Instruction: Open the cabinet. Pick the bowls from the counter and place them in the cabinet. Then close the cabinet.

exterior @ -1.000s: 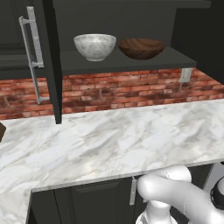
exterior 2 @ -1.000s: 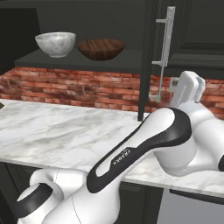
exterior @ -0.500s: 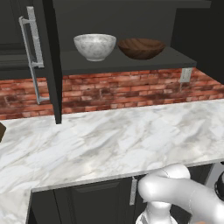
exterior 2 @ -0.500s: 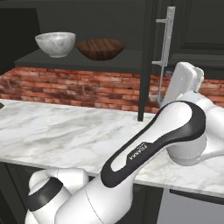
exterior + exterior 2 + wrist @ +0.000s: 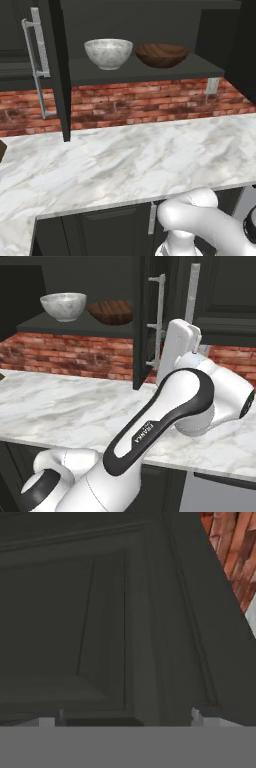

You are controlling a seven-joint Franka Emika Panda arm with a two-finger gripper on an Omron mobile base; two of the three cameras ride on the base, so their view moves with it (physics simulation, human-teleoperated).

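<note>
Gripper spread wide, nothing between the tips, facing a raised panel of a door of the cabinet at close range; probably the right door, though the hand view alone leaves that unsure. Strip of brick wall at the upper right corner of that view. Seen from the right base camera, white hand raised just beside the right door, which stands swung out edge-on, its silver handle just left of the hand. Arm bent over the counter, below and in front of the cabinet.

Both cabinet doors open. Left door swung out at the cabinet's left, its long handle facing left. On the cabinet shelf: marble bowl on the left, wood bowl just right of it, rims very near or touching, both upright. Brick wall below the cabinet, a pale outlet under the shelf's right end. Counter beneath the cabinet, white with grey veins. Dark base cabinet under the counter's front edge, short handle beside the arm's shoulder
</note>
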